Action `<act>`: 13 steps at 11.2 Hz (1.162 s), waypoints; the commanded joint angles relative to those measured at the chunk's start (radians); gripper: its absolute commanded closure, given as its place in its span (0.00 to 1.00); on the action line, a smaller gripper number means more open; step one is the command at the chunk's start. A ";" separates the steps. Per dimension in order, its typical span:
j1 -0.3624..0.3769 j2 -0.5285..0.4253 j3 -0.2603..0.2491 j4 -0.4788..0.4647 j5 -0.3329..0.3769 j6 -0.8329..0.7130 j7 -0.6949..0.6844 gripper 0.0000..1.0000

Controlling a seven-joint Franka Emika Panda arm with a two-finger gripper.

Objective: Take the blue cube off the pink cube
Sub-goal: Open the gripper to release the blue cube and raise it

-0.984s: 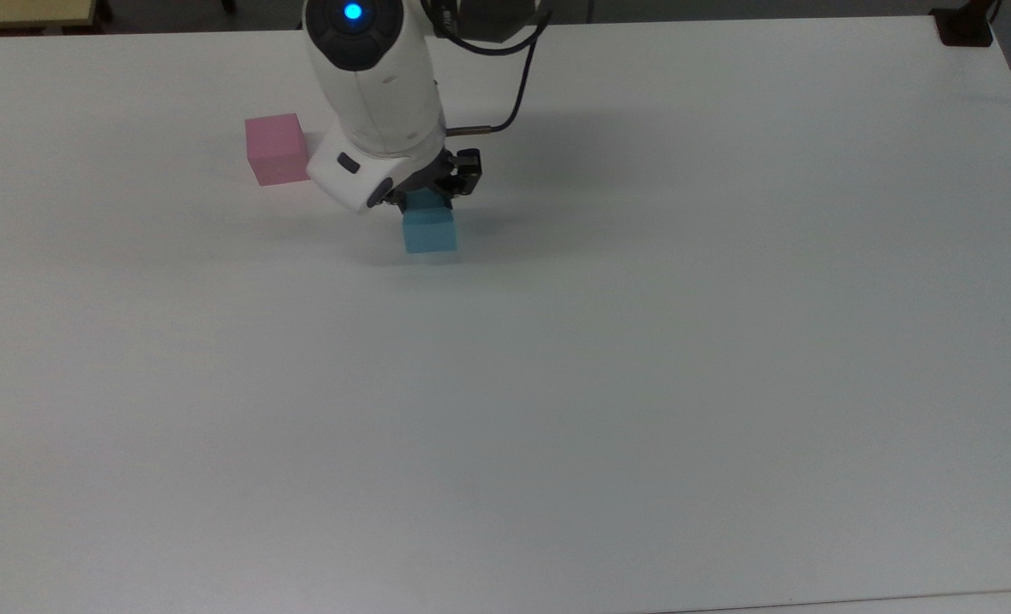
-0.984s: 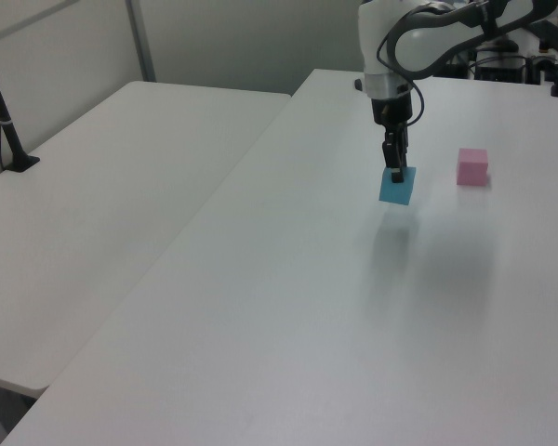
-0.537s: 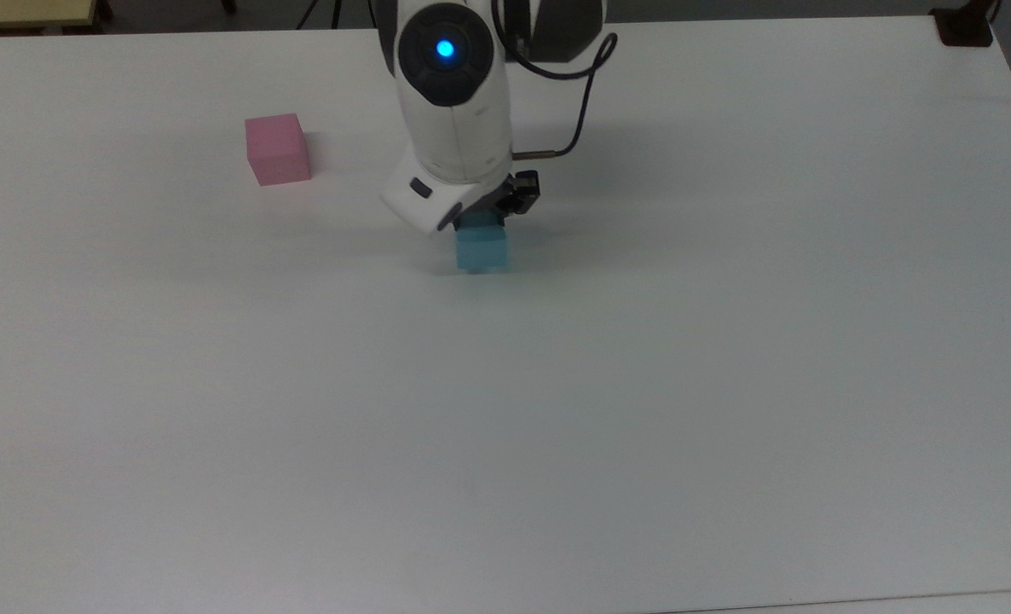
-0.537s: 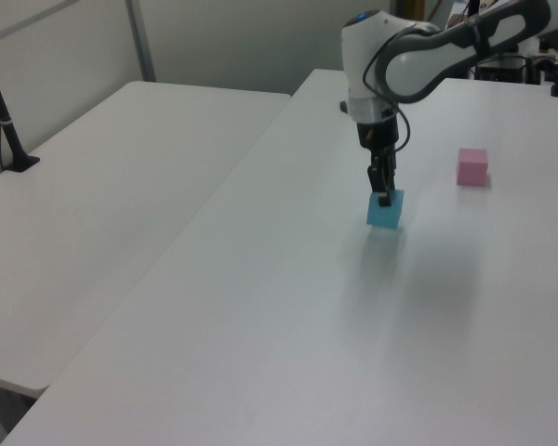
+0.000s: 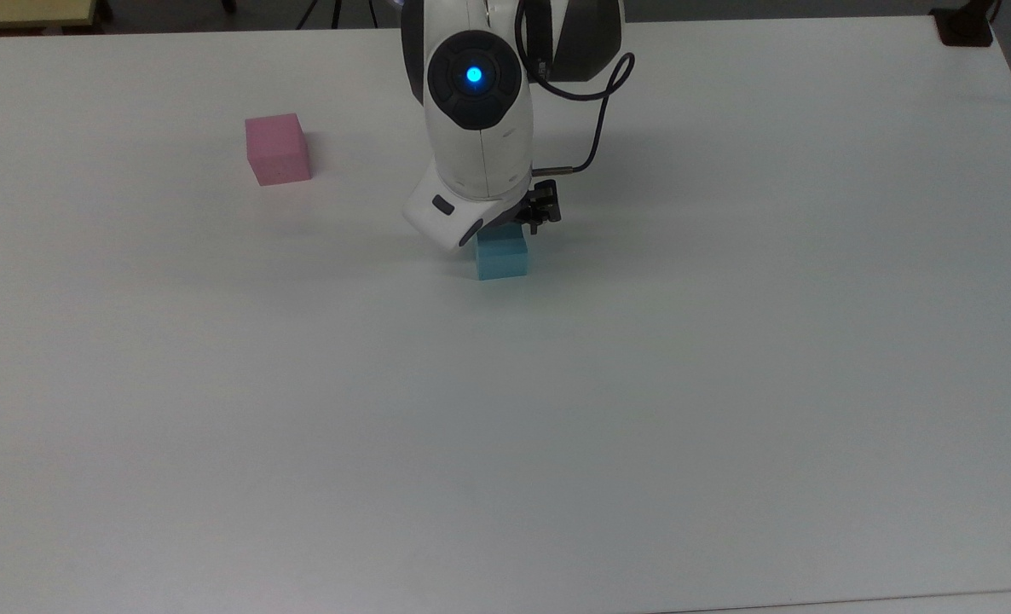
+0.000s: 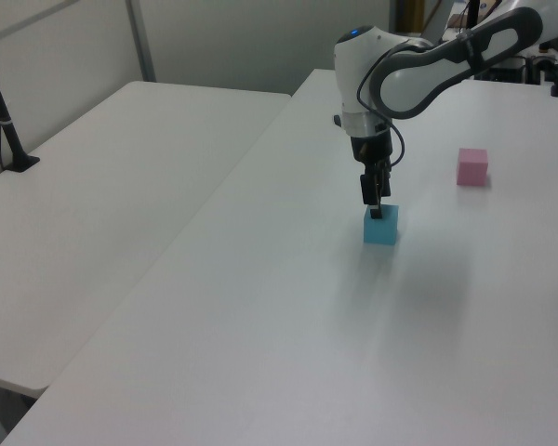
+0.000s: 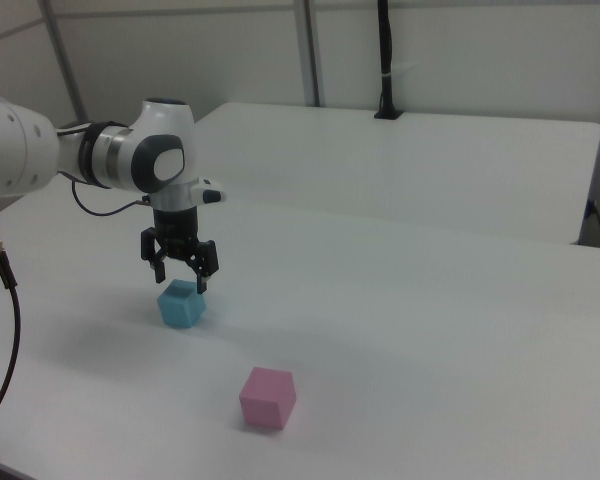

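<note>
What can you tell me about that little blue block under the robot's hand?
The blue cube is a small, light blue block with plain matte faces and no markings. It sits flat and square on the white table, well apart from the pink cube. The gripper hangs just above it with its jaws spread open, so nothing is holding the block. Only the tabletop appears to touch it, and it looks undamaged.

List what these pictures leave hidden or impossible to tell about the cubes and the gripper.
- Top view: the arm's white wrist covers the gripper and the far part of the blue cube.
- Left view: the fingers overlap the blue cube, so contact cannot be judged.
- Right view: the arm's base is cut off at the right view's left edge.
- Pink cube: its underside is hidden.
</note>
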 commanded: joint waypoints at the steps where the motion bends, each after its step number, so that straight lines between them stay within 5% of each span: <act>1: -0.004 -0.074 -0.008 0.010 -0.012 -0.040 0.050 0.00; 5: -0.090 -0.276 -0.035 0.042 -0.012 -0.227 0.107 0.00; 9: -0.085 -0.459 -0.190 0.044 -0.012 -0.296 0.108 0.00; 11: -0.082 -0.491 -0.239 0.044 -0.030 -0.321 0.064 0.00; 13: -0.096 -0.482 -0.233 0.044 -0.109 -0.302 -0.110 0.00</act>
